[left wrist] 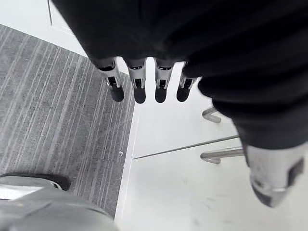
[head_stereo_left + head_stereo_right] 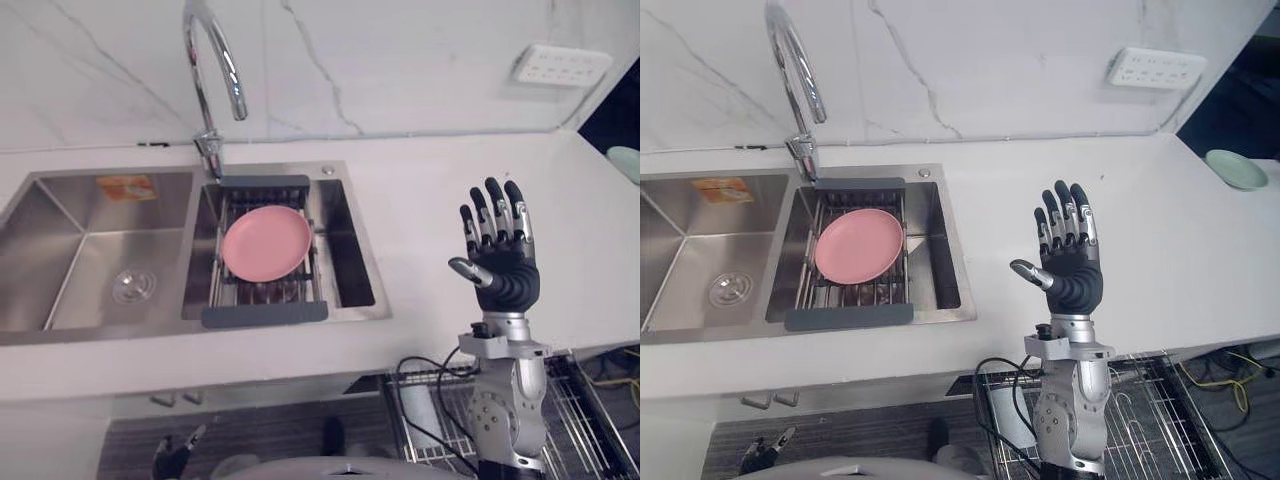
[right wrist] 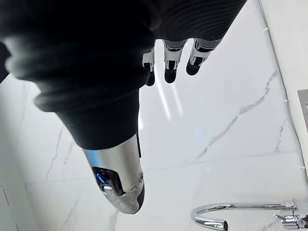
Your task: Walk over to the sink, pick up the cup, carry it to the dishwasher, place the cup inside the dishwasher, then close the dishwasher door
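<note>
Hanging low over the grey ribbed floor, the left hand holds its dark-tipped fingers straight and side by side, grasping nothing, beside white cabinet fronts with slim metal handles. Next to it, under the counter's edge, the dishwasher's chrome wire rack stands pulled out. A pale, rounded shape that may be the cup sits in the rack's left part, half hidden by the arm, and cannot be told for certain. Above the rack the right hand is raised upright, fingers spread and thumb out, empty. Beyond it lies the smooth white counter with a brushed steel double sink. A round pink plate rests on a wire drainer with grey end bars across the sink's right basin. A polished, arched tap rises behind the sink against the veined marble wall, which carries a white socket strip. A pale green dish sits at the counter's far right.
</note>
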Controlling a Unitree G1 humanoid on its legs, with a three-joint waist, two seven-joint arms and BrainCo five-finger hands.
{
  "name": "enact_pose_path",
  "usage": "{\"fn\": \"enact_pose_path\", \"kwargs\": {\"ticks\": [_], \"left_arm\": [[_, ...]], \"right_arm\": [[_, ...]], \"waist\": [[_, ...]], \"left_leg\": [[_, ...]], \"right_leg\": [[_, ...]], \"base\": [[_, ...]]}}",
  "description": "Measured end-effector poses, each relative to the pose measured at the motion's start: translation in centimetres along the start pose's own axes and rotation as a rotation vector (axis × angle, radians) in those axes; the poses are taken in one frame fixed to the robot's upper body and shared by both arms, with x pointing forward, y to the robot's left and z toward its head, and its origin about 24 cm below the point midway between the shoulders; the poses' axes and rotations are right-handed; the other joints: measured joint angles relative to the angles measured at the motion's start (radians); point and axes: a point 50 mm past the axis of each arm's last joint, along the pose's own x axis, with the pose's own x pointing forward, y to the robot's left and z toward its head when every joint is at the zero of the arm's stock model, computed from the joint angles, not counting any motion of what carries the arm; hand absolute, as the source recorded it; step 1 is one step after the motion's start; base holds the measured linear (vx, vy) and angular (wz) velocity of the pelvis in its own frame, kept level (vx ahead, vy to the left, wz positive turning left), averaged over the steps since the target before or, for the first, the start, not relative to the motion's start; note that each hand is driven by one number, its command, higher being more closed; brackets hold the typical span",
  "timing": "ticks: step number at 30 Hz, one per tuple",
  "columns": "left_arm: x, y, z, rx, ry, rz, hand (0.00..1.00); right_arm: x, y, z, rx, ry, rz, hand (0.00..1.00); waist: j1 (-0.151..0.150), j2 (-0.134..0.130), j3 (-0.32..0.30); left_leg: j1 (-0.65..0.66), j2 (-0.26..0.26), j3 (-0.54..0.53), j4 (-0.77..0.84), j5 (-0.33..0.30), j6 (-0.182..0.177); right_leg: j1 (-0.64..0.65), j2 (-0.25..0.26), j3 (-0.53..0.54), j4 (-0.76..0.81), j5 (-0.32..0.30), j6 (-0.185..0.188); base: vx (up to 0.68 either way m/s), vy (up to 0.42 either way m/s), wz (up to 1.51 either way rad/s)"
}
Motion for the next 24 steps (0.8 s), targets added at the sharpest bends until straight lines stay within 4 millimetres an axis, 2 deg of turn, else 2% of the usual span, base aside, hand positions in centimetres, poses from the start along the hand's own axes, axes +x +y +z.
{"fn": "enact_pose_path", "kwargs": {"ticks": [2,3,9,15,18,20,24], "left_arm": [[-0.2,-0.1,-0.1,0.004,-0.011,-0.003,0.00],[-0.1,-0.4,0.9,0.110,-0.093,-0.008,0.00],[-0.1,-0.3,1.0,0.103,-0.090,-0.008,0.00],[0.2,-0.1,0.9,-0.060,-0.023,-0.017,0.00],[0.3,0.1,0.5,-0.134,0.031,-0.016,0.00],[0.3,0.4,0.2,-0.178,0.060,-0.018,0.00],[0.3,0.5,-0.2,-0.179,0.079,-0.016,0.00]], "right_arm": [[0.1,0.0,0.1,-0.007,0.003,0.027,0.00],[0.1,-0.1,0.2,-0.024,0.007,0.070,0.00],[0.1,0.2,0.0,-0.010,0.014,0.077,0.00],[0.2,1.2,-3.4,0.058,0.175,0.067,0.00],[0.7,2.8,-4.8,-0.042,0.275,0.135,0.00],[1.3,4.5,-5.5,-0.182,0.321,0.237,0.00],[3.4,6.0,-5.5,-0.424,0.278,0.328,0.00]], "waist": [[0.004,0.001,0.001],[-0.008,-0.002,0.000],[-0.002,-0.004,0.000],[0.026,-0.016,-0.002],[0.032,-0.026,-0.005],[0.051,-0.034,-0.005],[0.077,-0.039,-0.006]], "left_leg": [[0.019,0.010,0.022,-0.040,-0.001,0.001],[0.038,0.027,0.052,-0.152,0.007,-0.010],[0.033,0.026,0.052,-0.154,0.008,-0.011],[0.029,0.024,0.045,-0.157,0.013,-0.011],[0.012,0.023,0.022,-0.148,0.013,-0.010],[0.005,0.023,0.014,-0.141,0.013,-0.010],[0.020,0.021,-0.006,-0.133,0.014,-0.010]], "right_leg": [[-0.001,0.012,0.005,-0.009,-0.005,-0.007],[-0.032,0.038,0.019,-0.020,0.046,-0.020],[-0.037,0.036,0.017,-0.023,0.047,-0.019],[-0.038,0.027,-0.005,-0.027,0.047,-0.014],[-0.040,0.020,-0.033,-0.027,0.041,-0.007],[-0.040,0.019,-0.046,-0.027,0.042,-0.009],[-0.015,0.013,-0.064,-0.028,0.045,-0.009]], "base": [[-0.04,-0.006,-0.04],[-0.01,-0.002,-0.07],[0.00,0.000,0.00],[0.00,0.009,0.05],[0.01,0.043,0.24],[0.02,0.040,0.22],[0.03,0.061,0.15]]}}
